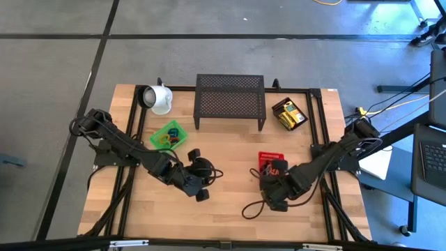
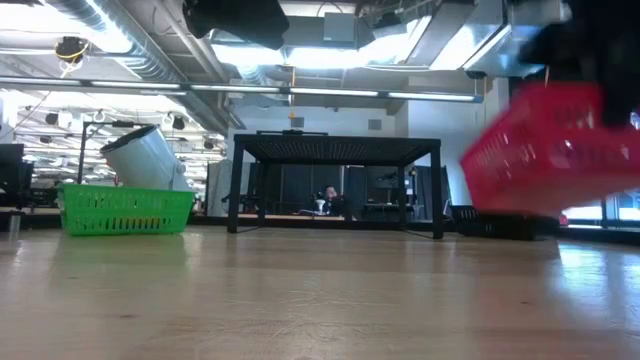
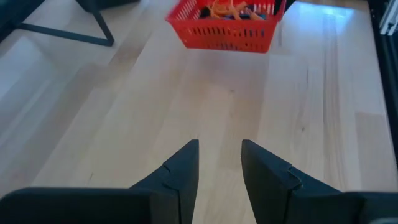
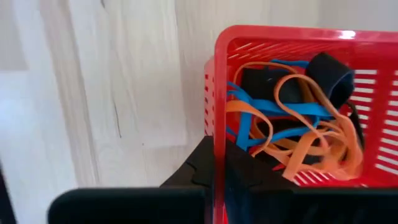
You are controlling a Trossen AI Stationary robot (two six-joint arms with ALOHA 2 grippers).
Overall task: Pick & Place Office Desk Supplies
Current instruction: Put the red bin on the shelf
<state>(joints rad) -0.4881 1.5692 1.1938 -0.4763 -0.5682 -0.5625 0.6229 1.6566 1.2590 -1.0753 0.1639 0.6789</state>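
1. Red plastic is what we see first: the right gripper (image 4: 217,180) is clamped on the wall of a red basket (image 4: 298,43), which looks lifted off the table (image 1: 230,209) in the low view.
2. We see orange and blue loops (image 4: 292,124) tangled inside that basket.
3. We find the left gripper (image 3: 219,168) well above bare wood, its fingers (image 3: 180,171) apart with nothing between them.
4. We spot a green basket (image 1: 169,135) near the white mug (image 1: 159,99), holding more loops.
5. We see yellow boxes (image 1: 290,115) in a black tray beside the black mesh shelf (image 1: 230,101).
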